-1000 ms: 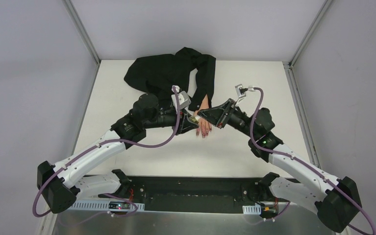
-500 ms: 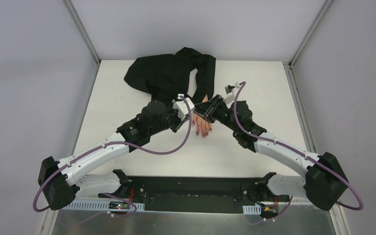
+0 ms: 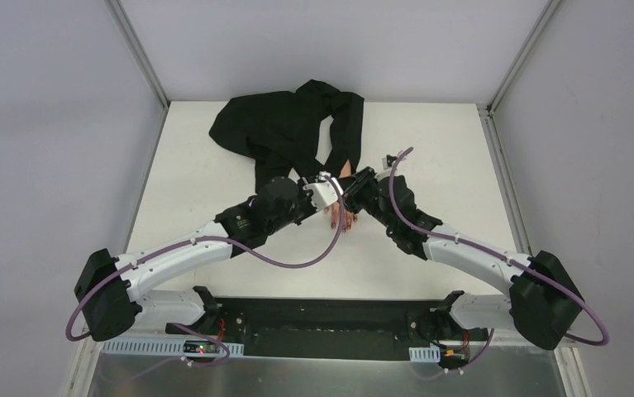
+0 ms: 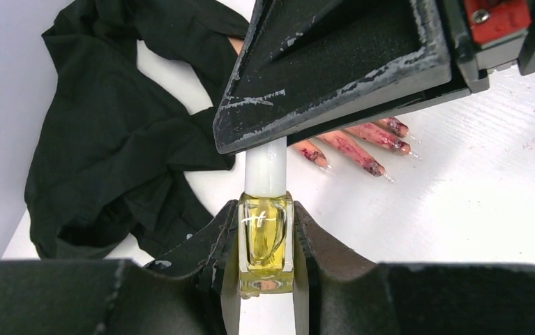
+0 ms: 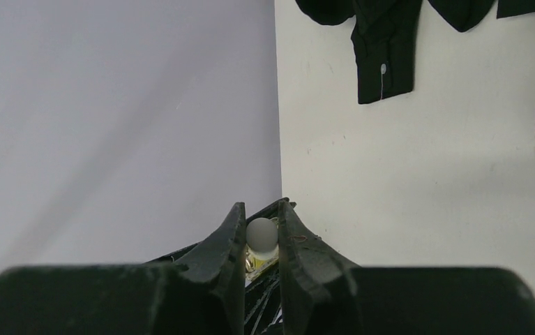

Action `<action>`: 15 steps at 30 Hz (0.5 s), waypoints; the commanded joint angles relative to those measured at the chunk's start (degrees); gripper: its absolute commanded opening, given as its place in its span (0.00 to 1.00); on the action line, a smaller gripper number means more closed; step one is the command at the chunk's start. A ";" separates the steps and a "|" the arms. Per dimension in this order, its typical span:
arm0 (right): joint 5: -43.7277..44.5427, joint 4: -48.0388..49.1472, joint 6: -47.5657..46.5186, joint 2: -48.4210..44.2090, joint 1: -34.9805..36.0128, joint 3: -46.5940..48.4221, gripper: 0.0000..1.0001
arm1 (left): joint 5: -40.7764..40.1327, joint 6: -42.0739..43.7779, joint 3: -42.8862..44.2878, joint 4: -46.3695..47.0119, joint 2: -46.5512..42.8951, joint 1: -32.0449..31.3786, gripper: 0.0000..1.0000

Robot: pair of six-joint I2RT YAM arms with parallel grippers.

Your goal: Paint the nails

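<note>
Currently the left gripper (image 4: 266, 223) is clamped on the small square glass bottle of yellowish polish (image 4: 266, 246), and the right gripper (image 5: 261, 234) pinches its white cylindrical cap (image 4: 265, 169) from above. The glossy dark red-purple nails (image 4: 374, 167) of the pale mannequin hand (image 4: 372, 135) lie just beyond the bottle, to its right, clear of both tools. Visible nails carry colour, smeared onto the fingers (image 4: 344, 144), so painting looks largely done; cap coming off or going on: cannot tell.
</note>
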 commanded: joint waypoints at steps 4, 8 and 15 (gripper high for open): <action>7.68 3.52 -0.77 -6.70 -0.16 -2.51 0.57 | -1.44 0.74 -0.16 -1.70 -0.43 -0.60 0.00; 11.44 -1.04 -3.31 -11.67 -0.31 -3.49 0.72 | 0.09 -1.00 1.38 -4.47 -1.05 -0.58 0.00; 10.59 -7.62 -6.09 -17.56 -4.35 -4.88 0.83 | 2.88 -5.81 4.79 -8.01 -1.35 -0.31 0.00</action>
